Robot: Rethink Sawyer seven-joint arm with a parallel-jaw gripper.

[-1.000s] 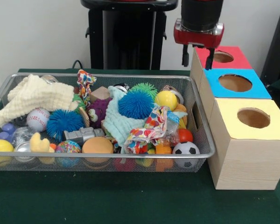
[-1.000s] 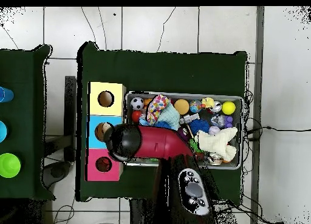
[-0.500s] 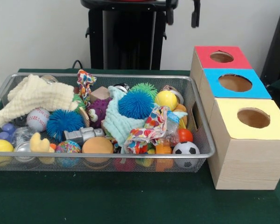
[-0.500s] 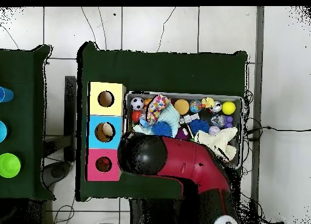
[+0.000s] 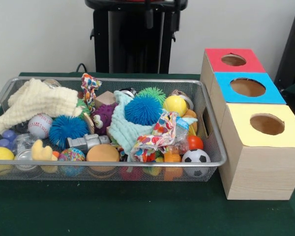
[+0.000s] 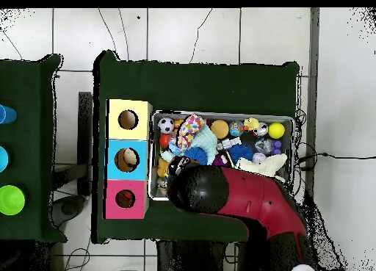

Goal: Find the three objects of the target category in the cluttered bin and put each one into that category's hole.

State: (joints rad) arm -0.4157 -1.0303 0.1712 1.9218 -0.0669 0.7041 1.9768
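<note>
The wire bin (image 5: 137, 163) is packed with toys: a blue spiky ball (image 5: 143, 109), a yellow ball (image 5: 175, 104), a soccer ball (image 5: 195, 157), a baseball (image 5: 40, 125), an orange ball (image 5: 103, 153) and a cream cloth (image 5: 37, 100). High over the bin's back edge, only the tips of my gripper (image 5: 162, 12) show at the top of the front view; they stand apart, open, with nothing between them. From overhead, the red arm (image 6: 242, 202) covers the bin's (image 6: 220, 115) lower part.
Beside the bin stands a row of wooden boxes, each with a round hole: a red box (image 5: 250, 64), a blue box (image 5: 273, 93) and a yellow box (image 5: 290, 130). Overhead, something tan shows inside the blue box's hole (image 6: 130, 159).
The gripper has left its place over the red box, risen, and swung sideways to above the bin's back edge. It stays open and holds nothing. The toys have not moved.
</note>
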